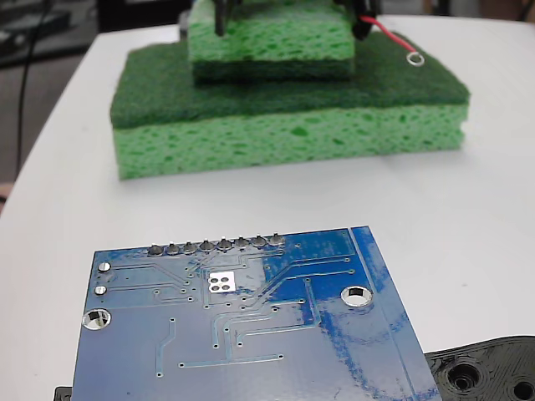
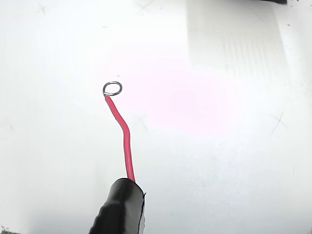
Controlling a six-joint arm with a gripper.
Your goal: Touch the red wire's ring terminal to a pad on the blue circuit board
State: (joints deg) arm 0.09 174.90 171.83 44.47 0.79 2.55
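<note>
Blue circuit board (image 1: 242, 326) sits nearest the fixed camera, glossy, with a row of grey solder blobs (image 1: 216, 246) along its far edge, a silver pad patch (image 1: 221, 282) mid-board and two mounting holes (image 1: 358, 296). Black plastic part with holes (image 1: 489, 372) lies just beside it at 4 o'clock. White table (image 1: 468, 200) between. Farther back, two stacked green sponges (image 1: 284, 109), well apart from the board.

My red wire (image 1: 386, 32) hangs at 1 o'clock in the fixed view, ring terminal (image 1: 415, 58) seen against the lower sponge top; touching or above it, I cannot tell. In the wrist view the wire (image 2: 124, 139) runs up from its black sleeve (image 2: 119, 207) to the ring (image 2: 112, 88) at 11 o'clock, only white table behind it.

My gripper fingers are cut off at the frame top, so I cannot tell how they stand.

Risks, as I judge: the ring is far from the board; the bent, thin wire may flex and slide off a pad, drop into a mounting hole, or snag on the sponge.
</note>
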